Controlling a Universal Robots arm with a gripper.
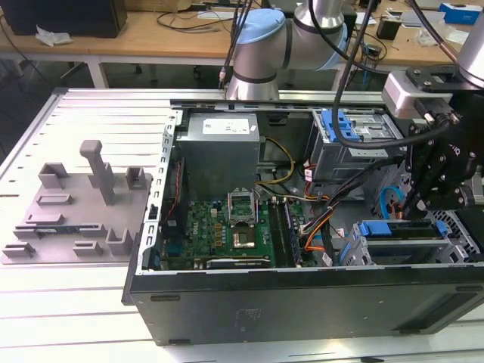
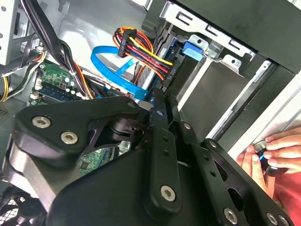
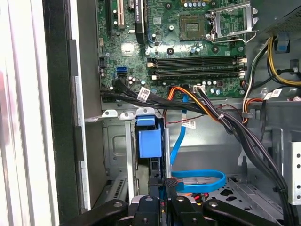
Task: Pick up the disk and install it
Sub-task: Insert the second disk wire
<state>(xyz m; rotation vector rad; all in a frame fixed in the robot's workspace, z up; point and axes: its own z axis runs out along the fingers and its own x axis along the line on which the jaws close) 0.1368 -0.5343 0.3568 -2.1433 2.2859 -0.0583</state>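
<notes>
While the open computer case point(image 1: 302, 302) lies on its side on the slatted metal table point(image 1: 76, 318), the robot arm point(image 1: 261, 45) reaches over it from the far side toward the exterior view's right. Inside the case sit the green motherboard point(image 1: 227, 227) and, to its right in that view, the drive cage point(image 1: 408, 249). The disk point(image 1: 401, 233) rests in that cage, framed by its blue rails, directly under the black gripper point(image 1: 414, 203), which hangs just above it. Whether the gripper clamps the disk or stands free of it cannot be told. A grey fixture point(image 1: 76, 212) lies outside the case, well apart. A person's hands hold a small black device beyond the case's outer edge in the second wrist view.
</notes>
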